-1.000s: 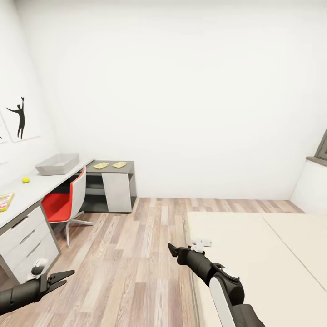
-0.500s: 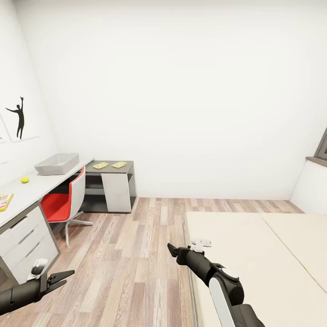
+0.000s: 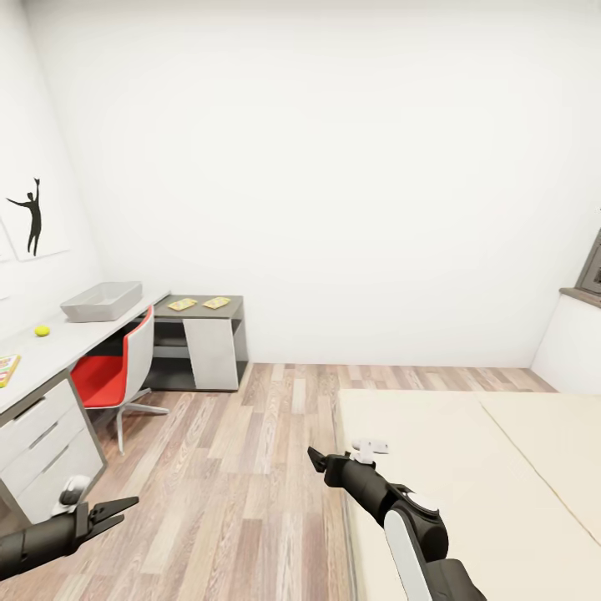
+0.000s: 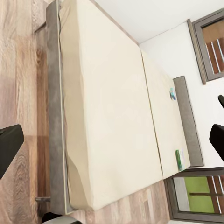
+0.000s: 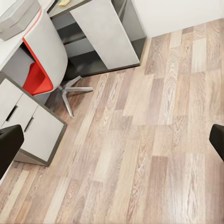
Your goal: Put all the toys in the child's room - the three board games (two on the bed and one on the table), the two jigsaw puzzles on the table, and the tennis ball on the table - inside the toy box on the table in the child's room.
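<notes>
Along the left wall runs the table, pale and long, carrying the toy box at its far end, the tennis ball lying apart from it nearer the robot, and a bright corner of a board game at the view's edge. 2 flat yellow items lie on the lower dark cabinet beyond; what they are is too small to tell. Both arms hang low and forward over the wood floor, which suits travelling rather than reaching. The left gripper has its fingers spread and holds nothing; the right gripper also carries nothing, its jaws apart in its wrist view. The bed fills the right, and the left wrist view shows 2 board games near its grey headboard. A red chair is tucked under the table.
</notes>
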Controlling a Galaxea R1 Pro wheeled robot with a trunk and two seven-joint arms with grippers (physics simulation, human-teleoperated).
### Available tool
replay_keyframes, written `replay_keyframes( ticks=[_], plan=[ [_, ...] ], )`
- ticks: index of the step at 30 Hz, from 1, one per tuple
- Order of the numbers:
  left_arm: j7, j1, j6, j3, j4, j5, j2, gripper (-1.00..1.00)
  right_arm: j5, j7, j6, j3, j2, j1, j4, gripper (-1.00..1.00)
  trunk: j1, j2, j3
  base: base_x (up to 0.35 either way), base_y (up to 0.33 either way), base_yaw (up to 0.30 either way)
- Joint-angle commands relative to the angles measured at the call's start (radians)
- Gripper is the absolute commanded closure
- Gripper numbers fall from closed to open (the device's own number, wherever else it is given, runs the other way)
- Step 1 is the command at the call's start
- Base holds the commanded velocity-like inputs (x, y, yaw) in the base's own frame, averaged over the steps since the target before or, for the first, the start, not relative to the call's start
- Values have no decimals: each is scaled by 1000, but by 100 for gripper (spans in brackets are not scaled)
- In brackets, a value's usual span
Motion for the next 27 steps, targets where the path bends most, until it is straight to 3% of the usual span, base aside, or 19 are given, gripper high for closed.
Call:
replay_keyframes(
  ticks=[1,11,27],
  plan=[
    [-3,0,10,1,0,1,0,-100,1,3,5,-1,0,0,-1,-100,0,-1,0,0,-119,0],
    [-2,0,10,1,0,1,-2,-100,1,3,5,-1,0,0,0,-100,0,-1,0,0,-96,0],
    [-2,0,10,1,-1,1,-2,-100,2,3,5,-1,0,0,-1,-100,0,-1,0,0,-209,0]
  ],
)
